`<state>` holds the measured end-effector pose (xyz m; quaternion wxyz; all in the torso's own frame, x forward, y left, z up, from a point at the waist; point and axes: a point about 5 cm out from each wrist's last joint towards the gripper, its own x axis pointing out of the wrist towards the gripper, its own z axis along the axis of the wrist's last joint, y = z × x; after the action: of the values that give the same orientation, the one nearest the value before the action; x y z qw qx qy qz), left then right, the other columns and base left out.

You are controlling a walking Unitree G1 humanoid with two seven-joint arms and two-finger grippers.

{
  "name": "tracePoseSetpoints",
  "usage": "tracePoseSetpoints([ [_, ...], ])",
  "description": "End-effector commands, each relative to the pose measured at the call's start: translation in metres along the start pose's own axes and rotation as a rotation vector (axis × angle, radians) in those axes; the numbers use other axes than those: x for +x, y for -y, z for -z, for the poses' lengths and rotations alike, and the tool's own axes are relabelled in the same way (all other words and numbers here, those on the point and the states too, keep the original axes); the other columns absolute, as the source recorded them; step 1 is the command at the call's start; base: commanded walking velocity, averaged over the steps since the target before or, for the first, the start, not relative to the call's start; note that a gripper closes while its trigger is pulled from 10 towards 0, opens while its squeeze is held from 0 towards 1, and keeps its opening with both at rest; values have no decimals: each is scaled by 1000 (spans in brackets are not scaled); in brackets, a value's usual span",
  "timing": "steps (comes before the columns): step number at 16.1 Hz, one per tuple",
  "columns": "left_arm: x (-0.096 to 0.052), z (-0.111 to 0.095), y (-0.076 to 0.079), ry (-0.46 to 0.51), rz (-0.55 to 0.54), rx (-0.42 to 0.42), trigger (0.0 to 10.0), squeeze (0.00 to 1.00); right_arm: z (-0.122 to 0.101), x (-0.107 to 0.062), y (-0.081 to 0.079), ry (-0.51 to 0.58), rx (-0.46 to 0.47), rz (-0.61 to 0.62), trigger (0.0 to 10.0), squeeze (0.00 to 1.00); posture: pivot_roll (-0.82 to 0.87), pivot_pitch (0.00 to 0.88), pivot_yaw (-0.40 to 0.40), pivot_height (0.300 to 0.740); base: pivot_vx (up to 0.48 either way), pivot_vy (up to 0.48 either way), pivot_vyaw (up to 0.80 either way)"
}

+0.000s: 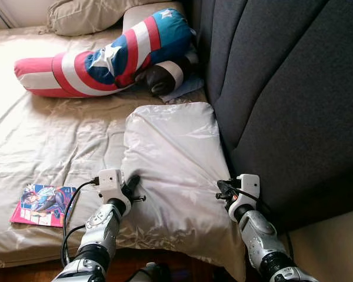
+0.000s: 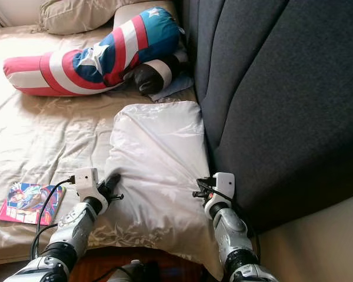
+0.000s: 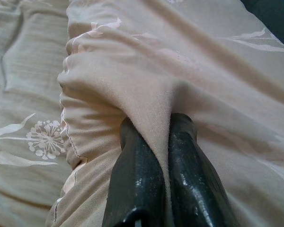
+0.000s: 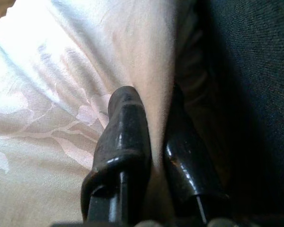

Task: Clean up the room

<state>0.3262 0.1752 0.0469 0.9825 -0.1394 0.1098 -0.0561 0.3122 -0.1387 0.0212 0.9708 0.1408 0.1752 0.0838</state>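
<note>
Satin pillow (image 1: pixel 170 158) pinched by left pincer (image 3: pixel 163 142) and right pincer (image 4: pixel 154 142), dark headboard (image 1: pixel 282 88) alongside; comic book (image 1: pixel 44 204) nearby.

Pillow (image 1: pixel 170 170) in pale beige satin w/ faint floral print, lying flat on the bed (image 1: pixel 47 135), its right edge against the dark grey headboard (image 1: pixel 282 106). Near end hangs over the bed's front edge. I've got it pinched at both sides: my left gripper (image 3: pixel 163 142) clamps a fold of fabric at its left edge, my right gripper (image 4: pixel 154 127) clamps the right edge beside the headboard. Fabric wrinkled, bunched at both grips. Far end points toward the star-and-stripe bolster (image 1: pixel 106 56).
</note>
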Motion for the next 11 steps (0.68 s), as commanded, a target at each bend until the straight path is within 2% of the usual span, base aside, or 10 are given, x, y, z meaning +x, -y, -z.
tracePoseSetpoints([
  [1,6,-22,-5,78,-35,-18,10000,0,-8,-3,18,22,-7,71,10000,0,25,239,-3,740,0,0,0],
  [4,12,-28,0,75,-28,-9,10000,0,-13,1,17,18,-21,74,10000,0,24,244,3,740,0,0,0],
  [8,11,-23,4,62,-14,19,10000,0,-14,3,13,19,-19,71,10000,0,28,243,9,740,0,0,0],
  [11,10,-20,4,57,-5,6,10000,0,-12,2,13,14,-16,72,10000,0,27,236,11,740,0,0,0],
])
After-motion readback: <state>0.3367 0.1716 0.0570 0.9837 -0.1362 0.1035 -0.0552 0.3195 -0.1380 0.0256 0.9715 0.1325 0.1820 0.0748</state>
